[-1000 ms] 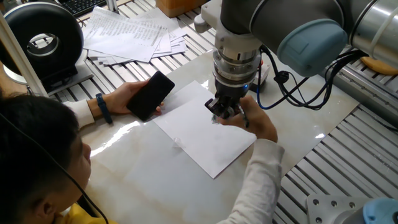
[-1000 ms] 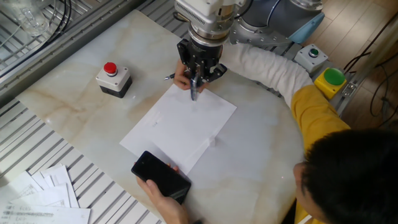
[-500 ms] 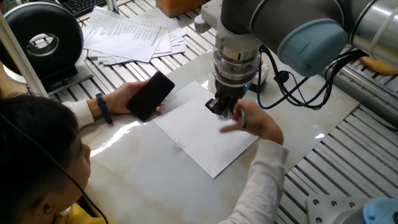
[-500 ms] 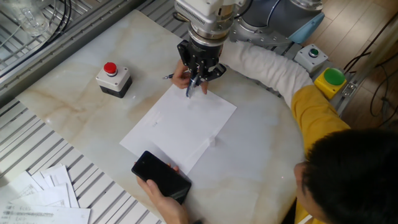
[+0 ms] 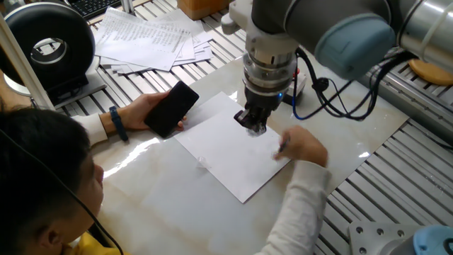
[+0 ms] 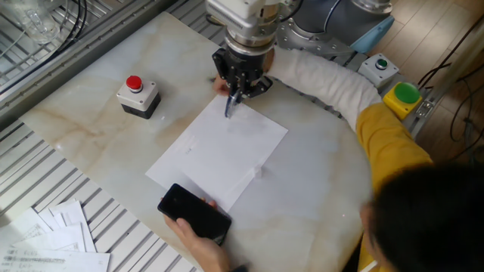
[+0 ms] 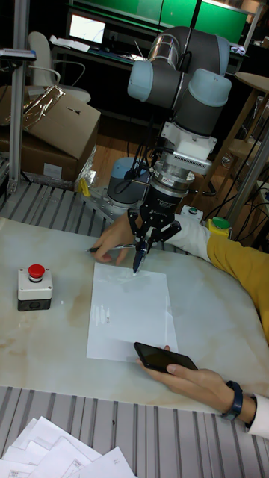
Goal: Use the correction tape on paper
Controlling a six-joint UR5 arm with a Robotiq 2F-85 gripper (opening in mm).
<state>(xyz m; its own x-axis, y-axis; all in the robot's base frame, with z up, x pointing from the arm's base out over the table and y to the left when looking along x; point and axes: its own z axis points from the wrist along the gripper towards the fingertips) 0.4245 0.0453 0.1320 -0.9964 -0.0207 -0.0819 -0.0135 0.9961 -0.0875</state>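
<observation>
1. Gripper (image 6: 231, 92), fingers clenched on the correction tape (image 7: 138, 261), its tip touching the paper (image 6: 219, 155) at the edge farthest from the phone (image 6: 194, 212).
2. Person's hand (image 5: 304, 148) beside the gripper, just off the paper's edge.

no legible text, printed sheets (image 5: 152, 35) too blurred

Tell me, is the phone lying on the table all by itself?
No, the person's hand is holding the black phone at the edge of the paper.
</observation>
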